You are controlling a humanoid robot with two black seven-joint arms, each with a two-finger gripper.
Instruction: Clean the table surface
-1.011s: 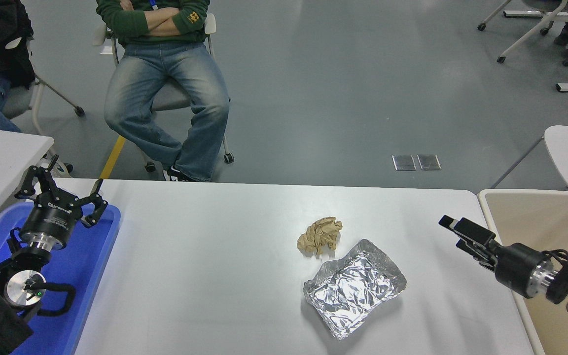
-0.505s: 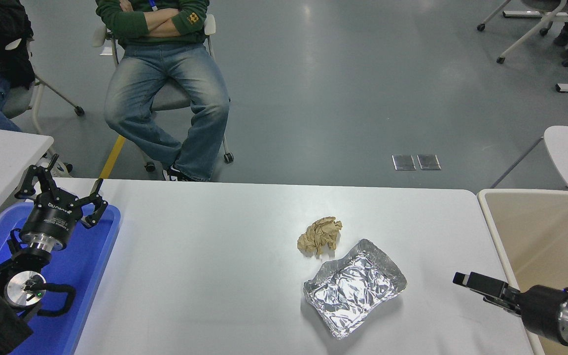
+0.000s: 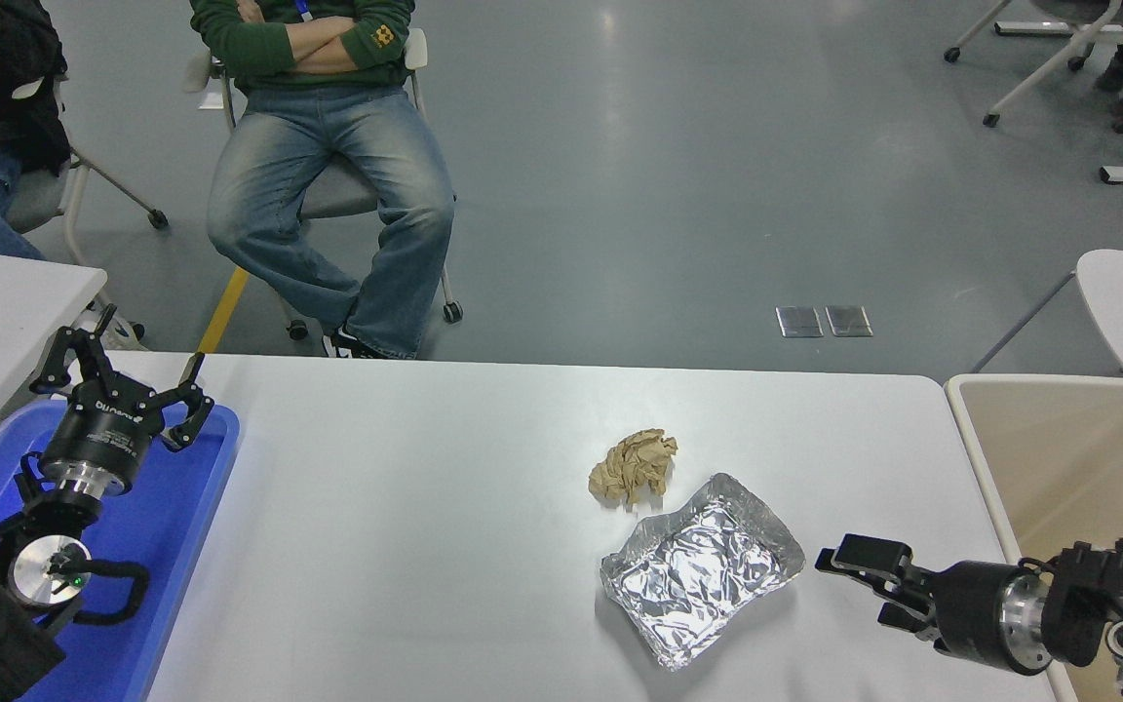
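The table surface, a glossy white top with rounded corners, fills the lower half of the view and is the widest thing seen. Beyond its far edge a grey floor is spread, and on it a person in a green top and faded jeans is seated on a wheeled chair with arms crossed. A beige bin is set against the table's right end, and a blue tray lies on its left end. The left arm is parked over that tray, and the left gripper is held with its fingers spread apart, pointing away from the camera. The right arm is brought in from the lower right corner, low over the tabletop. The right gripper is pointed leftward, with its fingers a little apart and nothing between them, just beside the right rim of a crumpled foil tray but apart from it. The foil tray lies right of the table's middle, turned at an angle. A crumpled wad of brown paper rests just beyond the foil tray's far corner, near it.
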